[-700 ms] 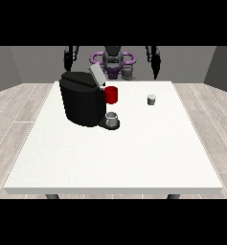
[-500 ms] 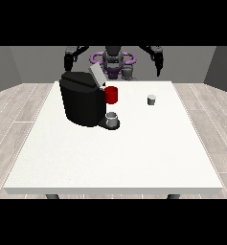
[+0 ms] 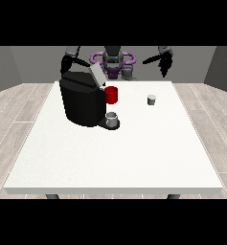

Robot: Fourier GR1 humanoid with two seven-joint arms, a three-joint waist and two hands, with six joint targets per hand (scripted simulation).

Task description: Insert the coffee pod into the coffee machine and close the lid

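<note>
- Coffee machine (image 3: 82,101): a black block at the far left of the white table (image 3: 115,158), its grey lid (image 3: 96,75) tilted up and open.
- A red part (image 3: 112,94) on the machine's right face; just below it a small grey cup (image 3: 112,117) stands on the machine's base.
- Coffee pod (image 3: 152,99): a small grey cylinder, upright on the table, well apart to the right of the machine and touching nothing.
- Hand at the view's right (image 3: 165,63): raised above the table's far right corner, fingers pointing down; whether they are spread or pressed together cannot be told.
- Hand at the view's left (image 3: 66,64): behind the machine's top left, holding nothing visible; finger state cannot be told.
</note>
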